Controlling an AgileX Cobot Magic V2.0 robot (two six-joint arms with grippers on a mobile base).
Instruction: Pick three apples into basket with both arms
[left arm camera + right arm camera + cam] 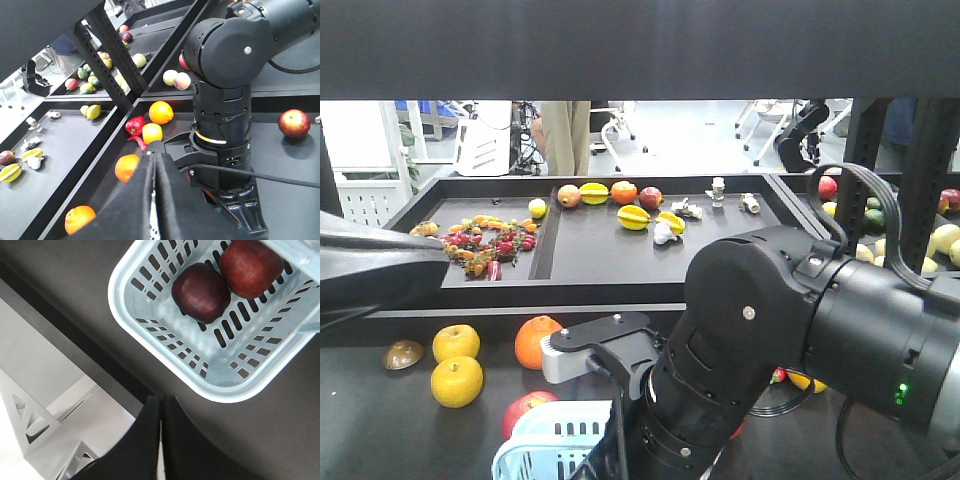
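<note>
Right arm (790, 300): you see matte-black rounded housings with small silver screws (747, 312) | green light (900, 395) at 4 o'clock in the front view | pale grey bracket (570, 362) at 7 o'clock | black cables (855, 190) looped at 2 o'clock | white-and-yellow ring (212, 138) round its wrist | left arm (370, 270) at 9 o'clock, plain black.

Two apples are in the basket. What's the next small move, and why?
Probably open the left gripper and ease it toward the loose apple lying just behind the basket. The basket holds only two apples, so one is missing. That gripper and the right gripper both look shut and empty.
</note>
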